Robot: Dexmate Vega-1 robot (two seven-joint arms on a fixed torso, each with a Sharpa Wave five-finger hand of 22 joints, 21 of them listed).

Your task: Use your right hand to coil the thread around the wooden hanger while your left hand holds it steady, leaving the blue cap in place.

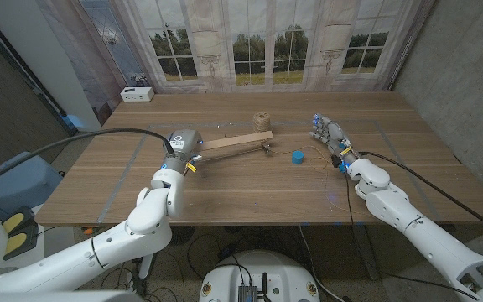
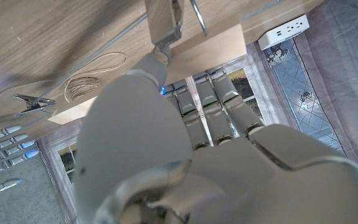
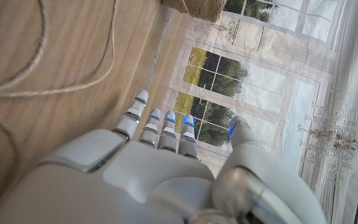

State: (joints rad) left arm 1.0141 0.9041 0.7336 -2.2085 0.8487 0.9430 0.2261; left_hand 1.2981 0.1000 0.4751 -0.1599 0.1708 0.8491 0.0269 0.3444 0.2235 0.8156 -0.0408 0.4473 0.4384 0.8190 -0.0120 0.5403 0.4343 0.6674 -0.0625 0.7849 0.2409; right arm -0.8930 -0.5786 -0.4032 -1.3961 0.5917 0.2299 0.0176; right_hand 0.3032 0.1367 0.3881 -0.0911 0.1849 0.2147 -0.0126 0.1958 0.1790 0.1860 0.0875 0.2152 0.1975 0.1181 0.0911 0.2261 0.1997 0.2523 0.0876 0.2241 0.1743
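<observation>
Gripping the near end of the wooden hanger (image 1: 235, 143), the left hand (image 1: 182, 152) has its fingers wrapped over the flat bar, as the left wrist view shows, with the thumb (image 2: 155, 65) pressed up against the wood beside the metal hook (image 2: 197, 15). From that hand the hanger runs away across the wooden table (image 1: 225, 189) toward the spool of thread (image 1: 262, 122), which stands just behind the hanger near its far end. In the left wrist view a small metal clip (image 2: 33, 101) hangs from the bar near the spool.

The right hand (image 1: 329, 134) holds nothing; its fingers (image 3: 143, 112) are straight and slightly spread, reaching out over bare wood. The blue cap (image 1: 297, 156) sits on the table just beside that hand, on its inner side, between it and the hanger, touching neither. A loose strand of thread (image 3: 48, 84) lies in loops on the table beside the right hand and trails back along the forearm toward the table's near edge; whether it touches the hand cannot be told. The two hands are well apart, with the hanger's far end, the spool and the cap between them. A white power strip (image 1: 137, 94) lies at the far corner beyond the left hand.
</observation>
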